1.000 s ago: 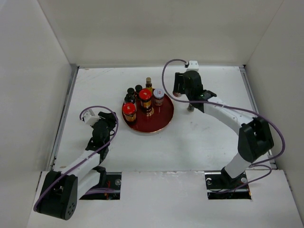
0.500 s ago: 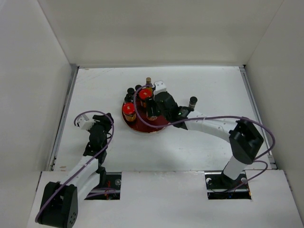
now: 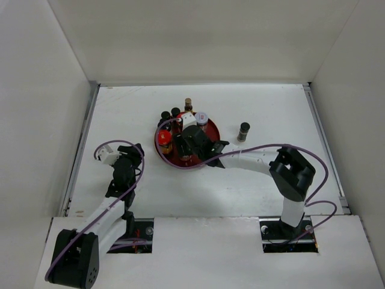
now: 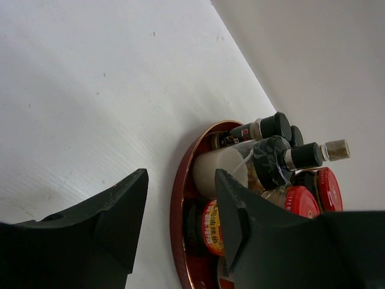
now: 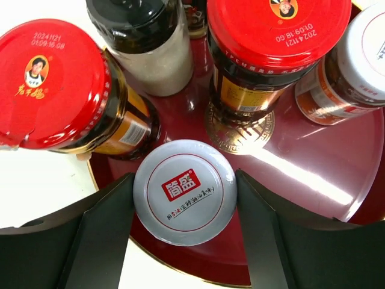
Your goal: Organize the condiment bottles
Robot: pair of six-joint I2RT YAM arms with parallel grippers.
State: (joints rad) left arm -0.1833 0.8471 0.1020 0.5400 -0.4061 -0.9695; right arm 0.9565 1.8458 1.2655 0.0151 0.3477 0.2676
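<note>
The condiment bottles stand on a round red tray (image 3: 215, 133): a red-lidded amber jar (image 3: 163, 138), a white-lidded jar (image 3: 201, 117), black-capped bottles (image 3: 165, 115) and a slim gold-capped bottle (image 3: 188, 102). My right gripper (image 3: 182, 150) is over the tray's near part. In the right wrist view it (image 5: 184, 198) has its fingers around a silver-lidded jar (image 5: 184, 191) over the tray (image 5: 313, 174), beside two red-lidded jars (image 5: 51, 84) (image 5: 277, 24). One black-capped bottle (image 3: 243, 130) stands alone on the table, right of the tray. My left gripper (image 3: 127, 159) is open and empty, left of the tray.
In the left wrist view the left gripper (image 4: 180, 223) faces the tray's rim (image 4: 177, 205), with the bottles (image 4: 274, 126) crowded behind it. White walls close in the table at the back and on both sides.
My right arm has swung left from the lone black-capped bottle to the tray's near part. My left arm pulled back a little towards its base, then held still.
</note>
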